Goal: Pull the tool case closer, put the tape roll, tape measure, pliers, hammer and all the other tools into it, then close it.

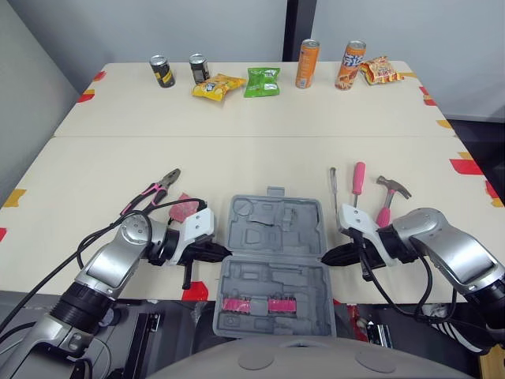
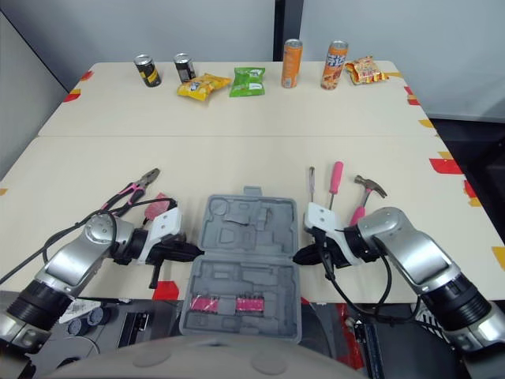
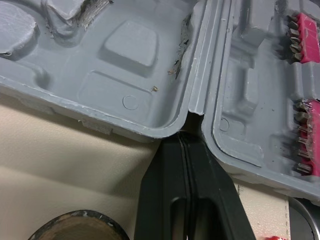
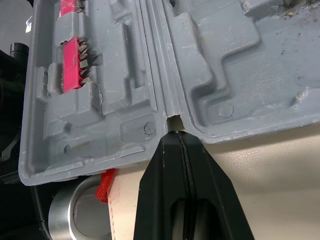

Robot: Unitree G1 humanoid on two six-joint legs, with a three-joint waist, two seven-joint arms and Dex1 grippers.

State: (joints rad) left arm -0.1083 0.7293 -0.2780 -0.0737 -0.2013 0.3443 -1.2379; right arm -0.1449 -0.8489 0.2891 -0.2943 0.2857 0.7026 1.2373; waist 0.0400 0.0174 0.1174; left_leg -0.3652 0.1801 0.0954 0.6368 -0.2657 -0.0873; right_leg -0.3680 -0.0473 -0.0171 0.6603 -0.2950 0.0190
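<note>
The left arm [image 1: 118, 264] and right arm [image 1: 442, 241] are bent at the elbow, forearms low and angled inward toward each other. The left gripper [image 1: 223, 254] has its black fingers pressed together, and so does the right gripper [image 1: 326, 257].

Tool case [image 1: 272, 229] between pliers [image 1: 155, 192] and hammer [image 1: 389, 197]

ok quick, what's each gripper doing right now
left gripper: shut, empty, tip at the tool case hinge
right gripper: shut, empty, tip at the hinge's other end
</note>
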